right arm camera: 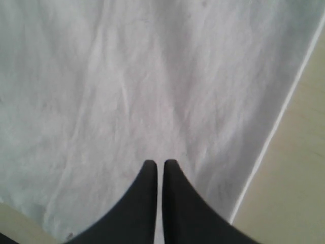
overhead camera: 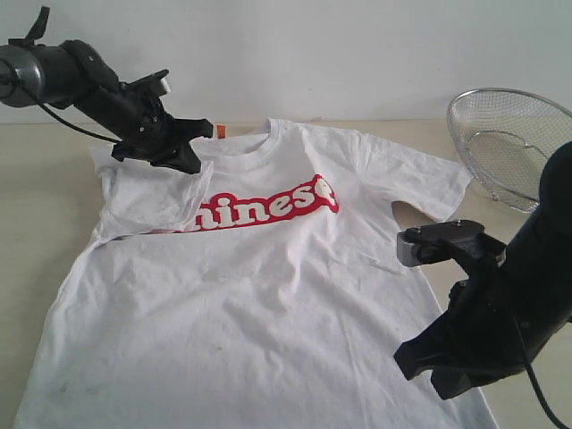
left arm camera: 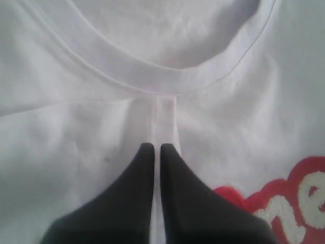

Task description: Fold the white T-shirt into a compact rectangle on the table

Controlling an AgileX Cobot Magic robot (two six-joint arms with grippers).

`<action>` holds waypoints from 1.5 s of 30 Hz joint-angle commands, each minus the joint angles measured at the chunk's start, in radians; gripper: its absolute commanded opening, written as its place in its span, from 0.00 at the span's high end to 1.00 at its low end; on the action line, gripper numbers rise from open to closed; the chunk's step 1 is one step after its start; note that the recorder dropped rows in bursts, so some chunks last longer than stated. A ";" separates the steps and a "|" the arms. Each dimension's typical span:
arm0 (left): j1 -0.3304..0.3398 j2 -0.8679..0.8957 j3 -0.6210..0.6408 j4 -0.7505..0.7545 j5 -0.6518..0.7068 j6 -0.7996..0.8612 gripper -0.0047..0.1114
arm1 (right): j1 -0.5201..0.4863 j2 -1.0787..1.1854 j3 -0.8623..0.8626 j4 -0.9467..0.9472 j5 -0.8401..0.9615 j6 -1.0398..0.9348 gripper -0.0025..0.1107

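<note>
The white T-shirt (overhead camera: 268, 295) lies front up on the table (overhead camera: 36, 206), with its red banner (overhead camera: 277, 207) partly covered by the left sleeve (overhead camera: 152, 198), which is folded in over the chest. My left gripper (overhead camera: 195, 154) hovers at that sleeve beside the collar and is shut on a ridge of shirt fabric (left arm camera: 163, 117). An orange object peeks out behind it. My right gripper (overhead camera: 424, 365) hangs over the shirt's lower right side, near its edge (right arm camera: 277, 132). It is shut, and the cloth beneath it lies flat.
A round wire-mesh basket (overhead camera: 514, 143) stands at the back right of the table, beyond the right sleeve (overhead camera: 429, 183). Bare tabletop (right arm camera: 299, 183) shows beside the shirt's right edge and along its left side.
</note>
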 commanded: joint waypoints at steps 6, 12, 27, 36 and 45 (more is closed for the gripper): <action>0.094 -0.075 -0.021 0.101 0.165 -0.013 0.92 | 0.000 -0.010 -0.001 -0.006 0.002 0.007 0.98; 0.144 -0.075 -0.021 0.115 0.251 -0.015 0.92 | 0.000 -0.010 -0.001 -0.006 -0.009 0.007 0.98; 0.154 -0.031 -0.021 0.250 0.217 -0.049 0.92 | 0.000 -0.010 -0.001 0.001 -0.011 0.007 0.98; 0.189 -0.014 -0.021 0.279 0.191 -0.062 0.92 | 0.000 -0.010 -0.001 0.003 -0.007 0.007 0.98; 0.216 0.016 -0.021 0.280 0.165 -0.062 0.92 | 0.000 -0.010 -0.001 0.004 -0.003 0.013 0.98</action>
